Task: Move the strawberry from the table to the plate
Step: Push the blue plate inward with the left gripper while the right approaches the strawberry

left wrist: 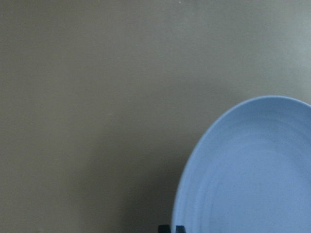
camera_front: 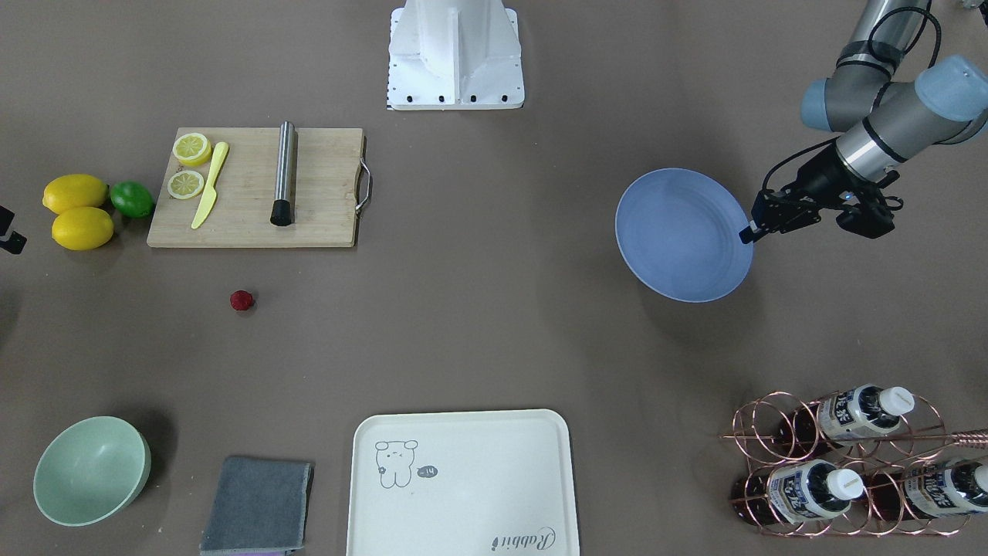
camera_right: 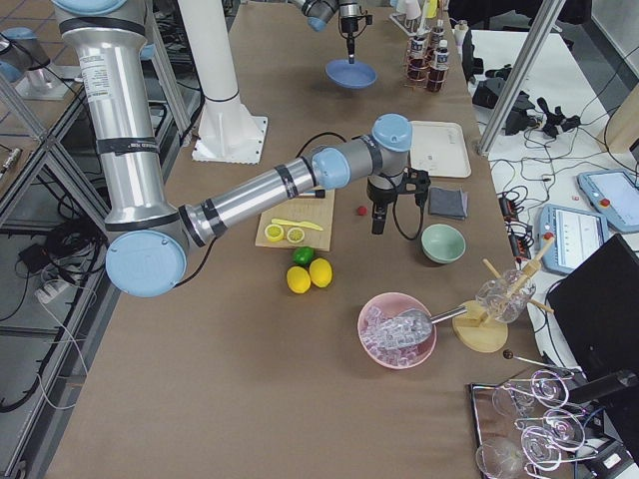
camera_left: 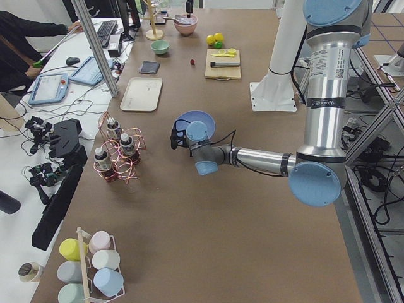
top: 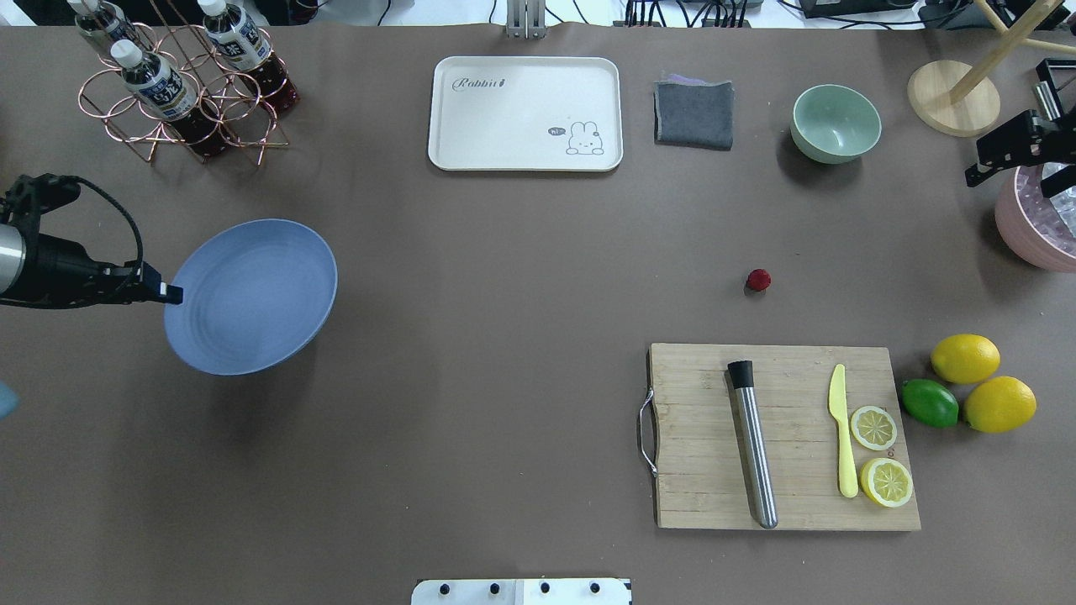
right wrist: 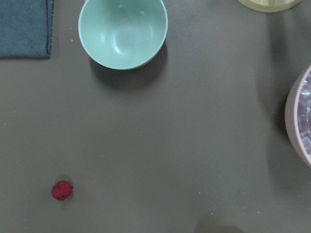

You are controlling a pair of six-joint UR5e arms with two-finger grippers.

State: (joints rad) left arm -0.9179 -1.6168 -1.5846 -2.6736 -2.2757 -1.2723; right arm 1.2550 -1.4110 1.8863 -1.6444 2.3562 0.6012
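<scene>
The strawberry (top: 758, 280) is a small dark red berry lying alone on the grey-brown table (top: 504, 277), just beyond the cutting board. It also shows low and left in the right wrist view as the strawberry (right wrist: 62, 190). My right gripper (camera_right: 377, 228) hangs pointing down above the table, off to the berry's right and apart from it. It is open. Far to the left, my left gripper (top: 164, 292) is shut on the rim of the blue plate (top: 252, 294), which is held tilted above the table and casts a shadow below.
A wooden cutting board (top: 786, 437) carries a metal rod, a yellow knife and lemon slices, with two lemons and a lime (top: 929, 402) beside it. A mint bowl (top: 836, 123), a grey cloth (top: 693, 114), a cream tray (top: 525, 113) and a bottle rack (top: 181, 92) line the far edge. A pink bowl (top: 1038, 231) stands at the right.
</scene>
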